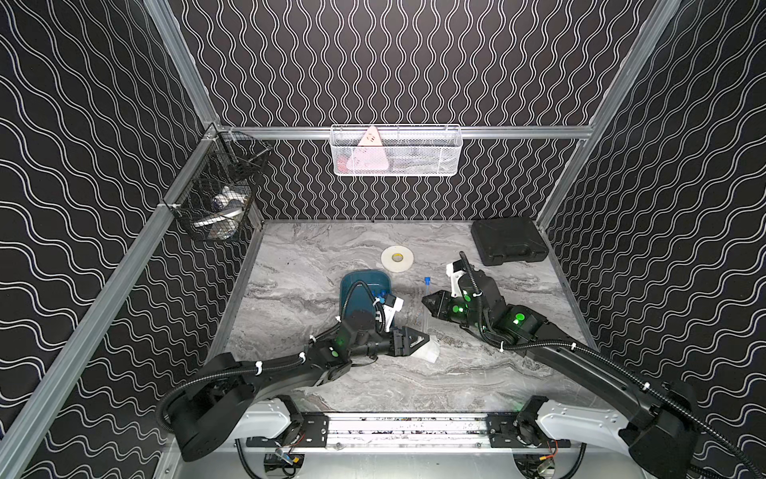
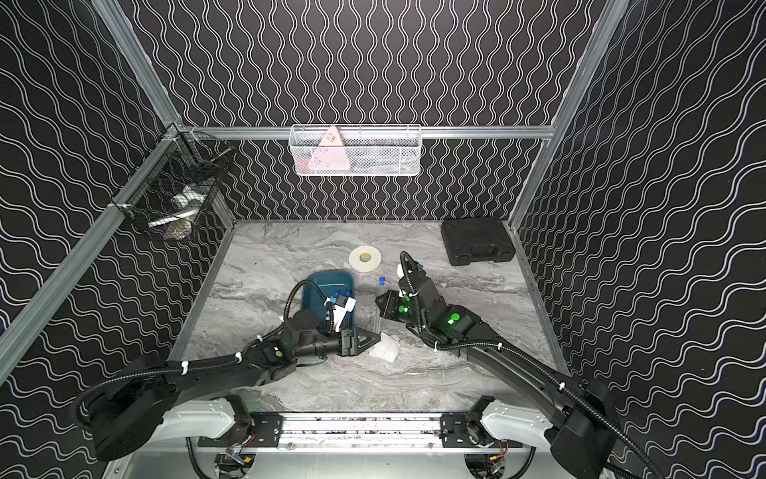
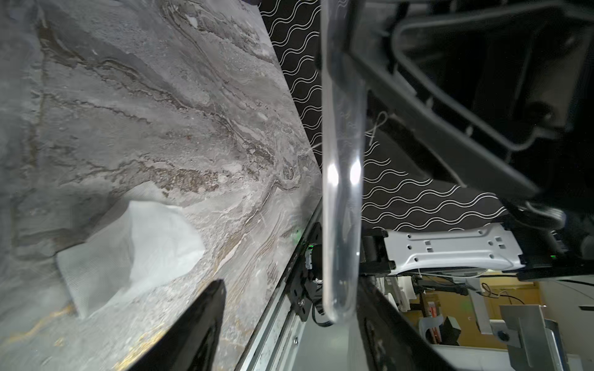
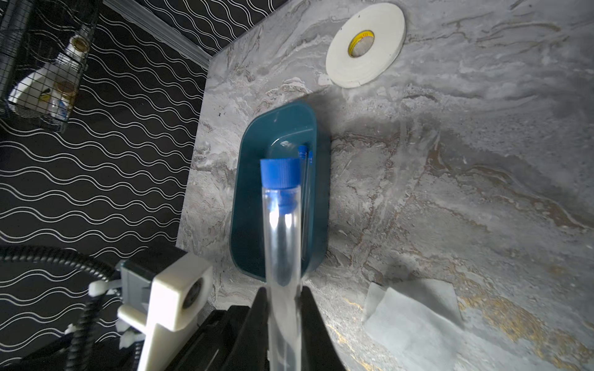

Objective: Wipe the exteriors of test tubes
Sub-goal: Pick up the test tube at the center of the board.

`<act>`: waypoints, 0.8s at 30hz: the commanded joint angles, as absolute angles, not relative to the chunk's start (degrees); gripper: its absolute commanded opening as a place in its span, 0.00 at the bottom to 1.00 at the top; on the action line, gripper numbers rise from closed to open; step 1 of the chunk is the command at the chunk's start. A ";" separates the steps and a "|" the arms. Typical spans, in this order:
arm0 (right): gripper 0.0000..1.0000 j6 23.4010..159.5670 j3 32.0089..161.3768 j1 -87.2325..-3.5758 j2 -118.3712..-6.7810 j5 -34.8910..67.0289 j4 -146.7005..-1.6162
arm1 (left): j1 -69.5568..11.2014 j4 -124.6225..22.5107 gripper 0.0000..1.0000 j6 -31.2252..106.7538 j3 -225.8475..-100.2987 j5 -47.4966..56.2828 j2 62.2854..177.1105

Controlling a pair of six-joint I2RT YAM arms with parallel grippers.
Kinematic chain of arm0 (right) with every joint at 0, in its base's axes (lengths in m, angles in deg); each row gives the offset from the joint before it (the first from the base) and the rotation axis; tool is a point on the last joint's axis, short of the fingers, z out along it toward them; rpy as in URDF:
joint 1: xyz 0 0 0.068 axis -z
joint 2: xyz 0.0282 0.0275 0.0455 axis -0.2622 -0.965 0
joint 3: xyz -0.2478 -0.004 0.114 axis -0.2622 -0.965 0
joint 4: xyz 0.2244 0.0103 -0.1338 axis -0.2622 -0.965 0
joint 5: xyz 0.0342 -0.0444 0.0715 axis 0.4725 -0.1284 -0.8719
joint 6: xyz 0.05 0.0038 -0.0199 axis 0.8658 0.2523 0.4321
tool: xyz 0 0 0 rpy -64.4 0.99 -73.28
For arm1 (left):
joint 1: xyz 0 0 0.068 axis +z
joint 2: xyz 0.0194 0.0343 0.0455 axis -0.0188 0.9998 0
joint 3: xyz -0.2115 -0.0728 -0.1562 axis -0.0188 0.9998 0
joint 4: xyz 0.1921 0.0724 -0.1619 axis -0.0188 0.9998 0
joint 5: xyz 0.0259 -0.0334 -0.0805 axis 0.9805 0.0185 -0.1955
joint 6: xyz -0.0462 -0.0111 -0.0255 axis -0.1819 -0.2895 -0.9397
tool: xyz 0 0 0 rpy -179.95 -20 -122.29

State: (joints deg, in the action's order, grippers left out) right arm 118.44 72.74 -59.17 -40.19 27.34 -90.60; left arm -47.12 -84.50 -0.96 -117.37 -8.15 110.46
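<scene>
Right gripper point(image 1: 425, 300) pinched a blue-capped test tube point(image 1: 427, 289) near frame centre; just below, left gripper point(image 1: 423, 339) hung spread by the white tissue point(image 1: 431, 353).

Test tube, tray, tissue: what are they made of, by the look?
Test tube: clear and glossy with sharp highlights; glass or hard plastic, can't tell which. Its cap: blue, ribbed, likely moulded plastic. Tray: teal, smooth semi-gloss, rounded corners; probably plastic. Tissue: white, matte, fine mesh-like texture, creased; paper or nonwoven wipe.
</scene>
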 commanded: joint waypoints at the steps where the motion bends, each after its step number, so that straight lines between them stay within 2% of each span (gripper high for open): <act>1: 0.16 117.18 72.87 -59.16 -39.71 25.73 -86.96 | -47.20 -93.36 0.61 -3.59 -118.75 -7.78 112.59; 9: 0.16 116.03 71.83 -59.15 -38.17 26.28 -86.27 | -47.23 -98.18 0.32 -5.67 -118.72 -7.40 115.64; 11: 0.16 115.87 71.50 -59.16 -37.81 26.30 -86.24 | -47.24 -98.37 0.28 -5.65 -118.44 -7.07 115.34; 16: 0.16 115.41 70.96 -59.19 -37.48 25.77 -86.40 | -47.23 -96.27 0.25 -4.65 -118.27 -6.25 113.90; 18: 0.16 115.39 70.58 -59.15 -37.44 25.36 -85.86 | -47.24 -95.46 0.27 -4.16 -118.35 -6.35 113.37; 21: 0.16 114.97 70.36 -59.15 -37.63 24.88 -85.67 | -47.29 -94.24 0.34 -3.39 -118.49 -6.23 112.45; 24: 0.16 114.89 70.56 -59.16 -37.73 24.90 -85.92 | -47.24 -92.34 0.32 -2.50 -118.99 -6.19 111.69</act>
